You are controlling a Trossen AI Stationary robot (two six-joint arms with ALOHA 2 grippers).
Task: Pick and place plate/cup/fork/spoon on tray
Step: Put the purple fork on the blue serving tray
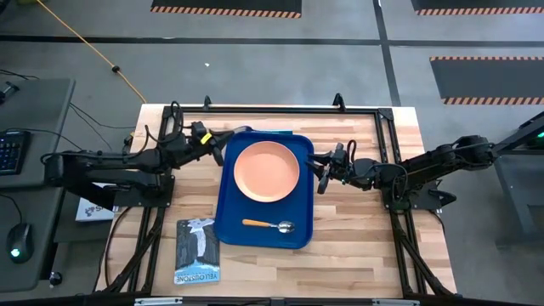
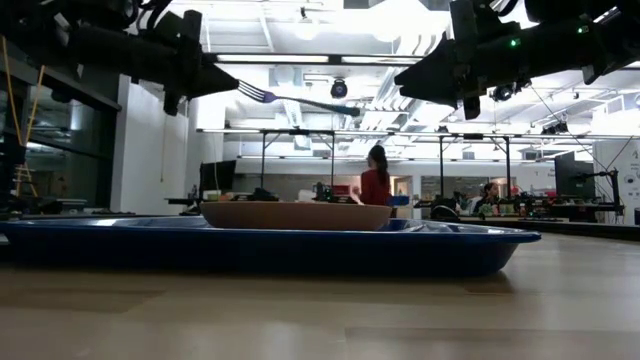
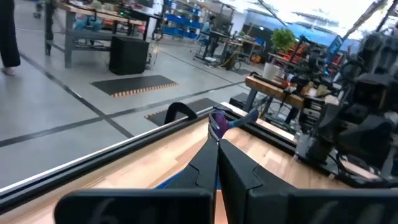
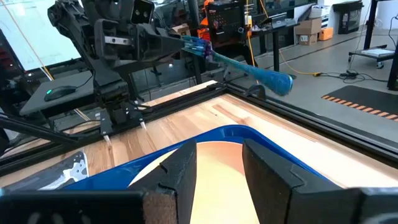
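The left gripper (image 4: 177,43) clenched one end of the thin purple-and-blue metal fork (image 4: 249,68), which jutted beyond its fingertips, aloft. It looked light, stiff and slippery. The right gripper (image 1: 324,172) stood part-open, empty.

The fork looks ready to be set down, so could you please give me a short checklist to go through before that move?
1. Fork held in left gripper: ok.
2. Fork lifted off the table: ok.
3. Tray has bare floor between plate and spoon: ok.
4. Right gripper beside the tray's edge, empty: ok.
5. Fork exactly over the tray: cannot tell.
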